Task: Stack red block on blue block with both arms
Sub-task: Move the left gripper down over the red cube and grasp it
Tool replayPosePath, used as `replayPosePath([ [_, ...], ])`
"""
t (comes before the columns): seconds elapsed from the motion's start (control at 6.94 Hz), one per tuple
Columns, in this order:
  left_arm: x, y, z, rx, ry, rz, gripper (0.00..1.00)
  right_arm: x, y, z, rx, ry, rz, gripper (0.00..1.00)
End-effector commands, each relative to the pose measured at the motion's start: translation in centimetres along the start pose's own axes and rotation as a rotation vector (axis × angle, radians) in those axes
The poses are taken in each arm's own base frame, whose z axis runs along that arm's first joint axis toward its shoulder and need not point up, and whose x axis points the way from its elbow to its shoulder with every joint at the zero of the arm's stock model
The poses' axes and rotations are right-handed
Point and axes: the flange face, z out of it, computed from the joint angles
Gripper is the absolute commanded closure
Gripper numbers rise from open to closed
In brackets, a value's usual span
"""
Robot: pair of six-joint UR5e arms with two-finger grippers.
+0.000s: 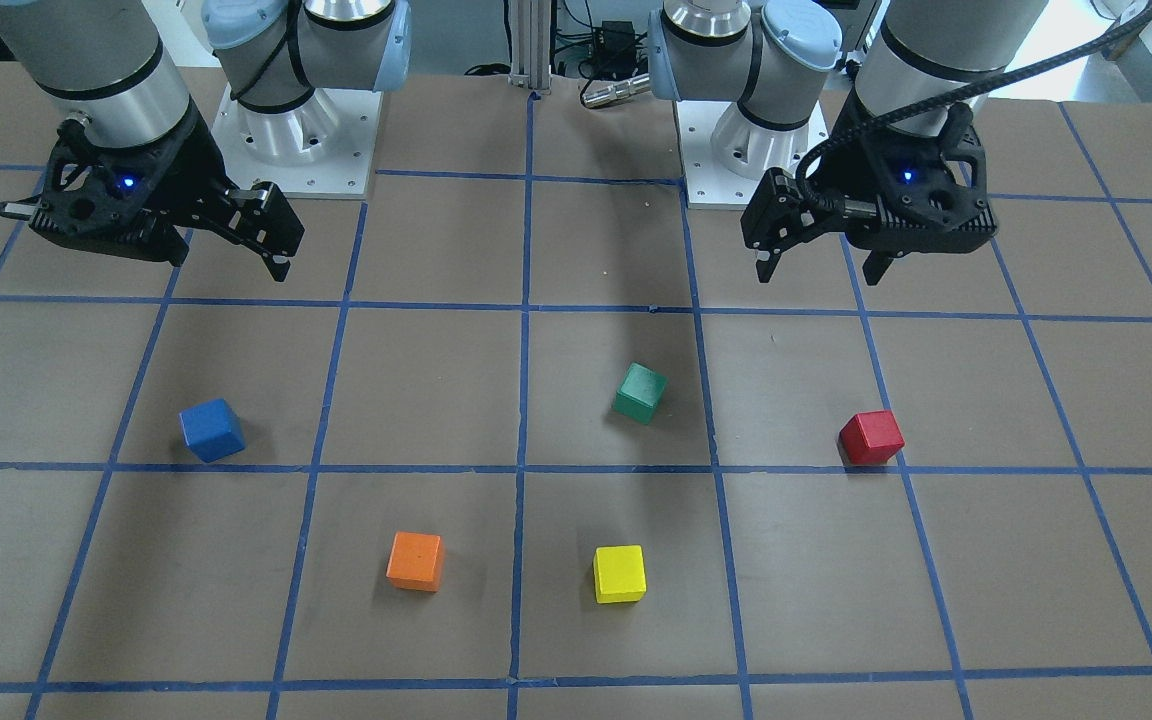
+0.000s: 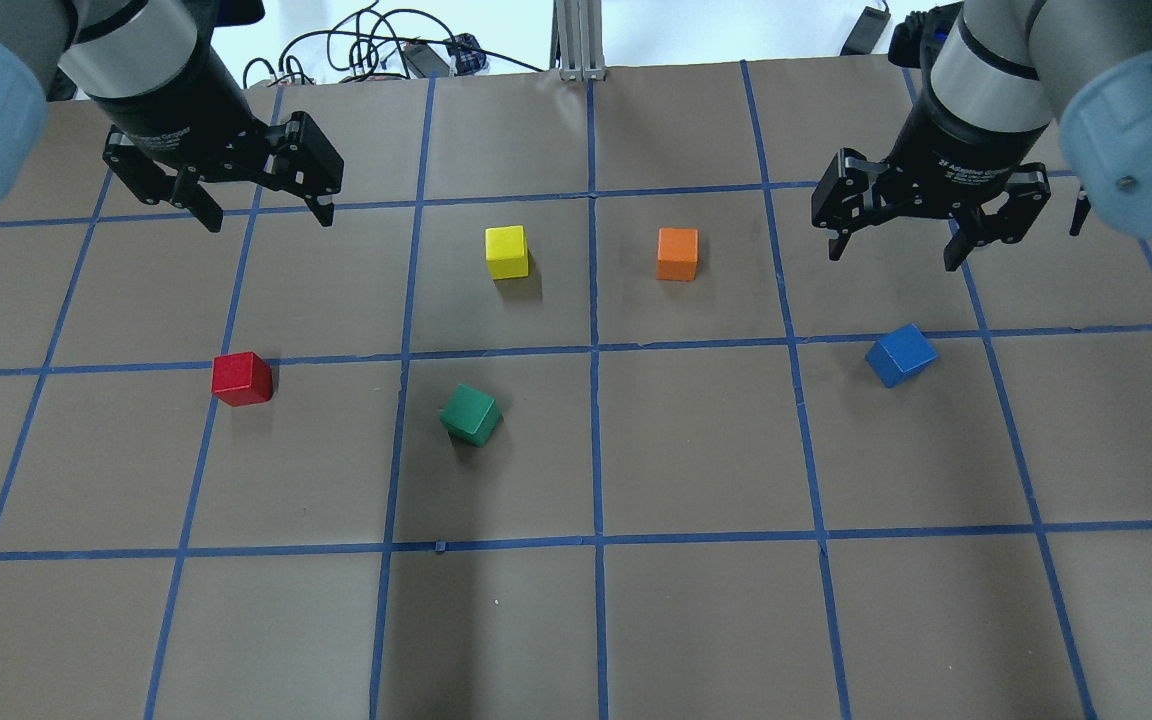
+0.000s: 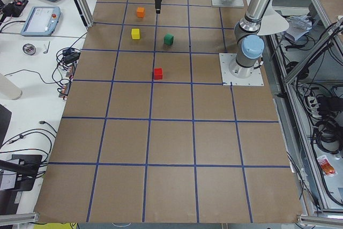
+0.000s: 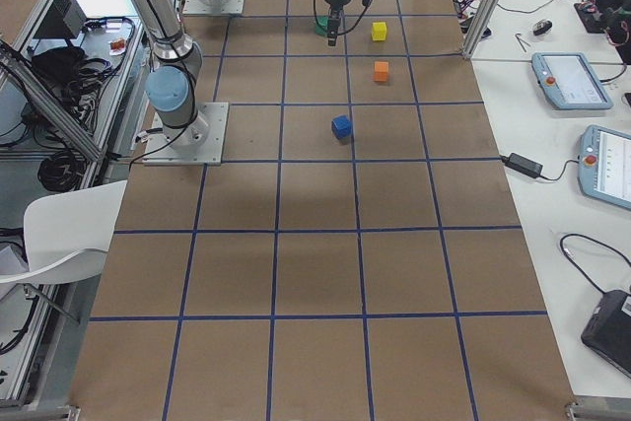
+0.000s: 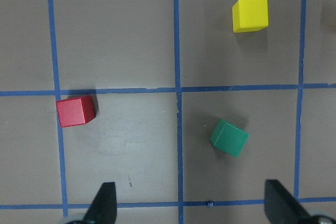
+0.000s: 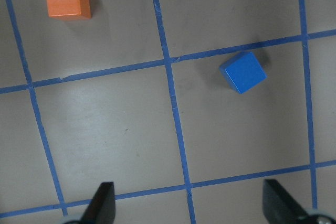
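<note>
left gripper [image 2: 266,215] released, empty, raised above surface [image 2: 696,450] | right gripper [image 2: 893,255] spread wide, empty | red block [image 2: 242,378] on left side, blue block [image 2: 901,355] well apart on right: likely why both arms serve | not yet stacked

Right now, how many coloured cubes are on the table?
5, all apart: red cube on the robot's left, green cube near the middle, yellow cube and orange cube farther out, blue cube on its right. None seems hidden.
</note>
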Motion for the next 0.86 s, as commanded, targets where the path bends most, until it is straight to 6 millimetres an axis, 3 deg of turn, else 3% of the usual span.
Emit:
replayPosePath([
  [0.0, 0.0, -0.1, 0.1, -0.003, -0.003, -0.003, 0.00, -0.1, 0.0, 0.0, 0.002, 0.001, 0.004, 0.00],
  [0.43, -0.8, 0.6, 0.1, -0.014, -0.024, 0.016, 0.00, 0.0, -0.1, -0.1, 0.015, 0.007, 0.004, 0.00],
  [0.58, -3.3, -0.7, 1.4, -0.033, -0.074, 0.017, 0.00, 0.0, -0.1, -0.1, 0.015, 0.007, 0.004, 0.00],
  [0.72, -7.1, -2.0, 2.8, -0.063, -0.075, 0.022, 0.00, 0.0, -0.1, -0.3, 0.020, 0.008, 0.004, 0.00],
])
